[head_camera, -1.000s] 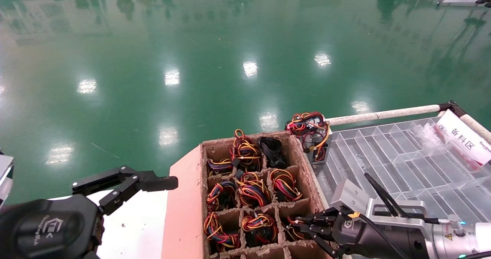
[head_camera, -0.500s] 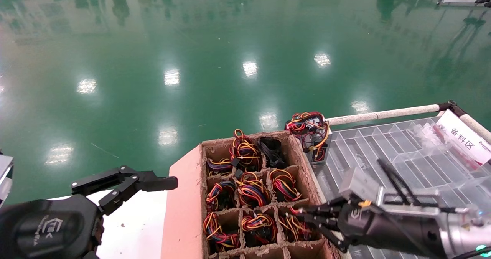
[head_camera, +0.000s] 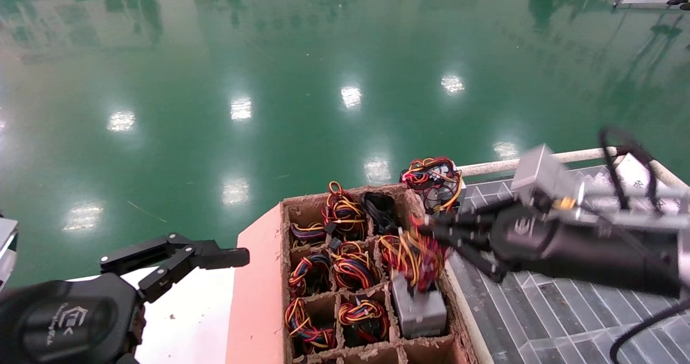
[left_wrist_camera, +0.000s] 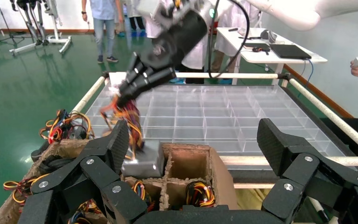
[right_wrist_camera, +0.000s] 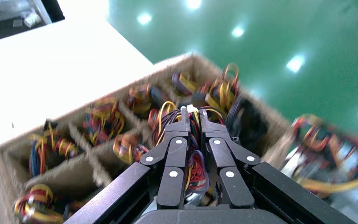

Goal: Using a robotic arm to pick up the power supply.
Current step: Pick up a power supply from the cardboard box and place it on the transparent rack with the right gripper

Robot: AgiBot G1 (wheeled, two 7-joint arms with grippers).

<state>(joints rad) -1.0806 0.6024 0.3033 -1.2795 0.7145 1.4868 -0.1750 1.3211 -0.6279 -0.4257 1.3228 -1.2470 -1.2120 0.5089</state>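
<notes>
The grey power supply (head_camera: 419, 309) hangs tilted over the near-right cells of the brown cardboard box (head_camera: 262, 277), lifted by its bundle of red, yellow and black wires (head_camera: 412, 253). My right gripper (head_camera: 427, 229), with the silver wrist block, is shut on that bundle; the wires (right_wrist_camera: 193, 170) are pinched between its fingers (right_wrist_camera: 176, 140). The left wrist view shows the right gripper (left_wrist_camera: 120, 99) above the grey power supply (left_wrist_camera: 145, 161). My left gripper (head_camera: 175, 256) is parked low at the left, open and holding nothing (left_wrist_camera: 195, 140).
Other box cells hold coiled wire bundles (head_camera: 353, 269). A clear compartment tray (head_camera: 566, 321) lies right of the box, inside a white padded rail (head_camera: 539, 162). Another power supply (head_camera: 439, 186) stands at the tray's far corner. People (left_wrist_camera: 103, 23) stand beyond.
My right gripper has risen and moved away from me, pulling the power supply up out of its cell by the wires. The left arm has not moved.
</notes>
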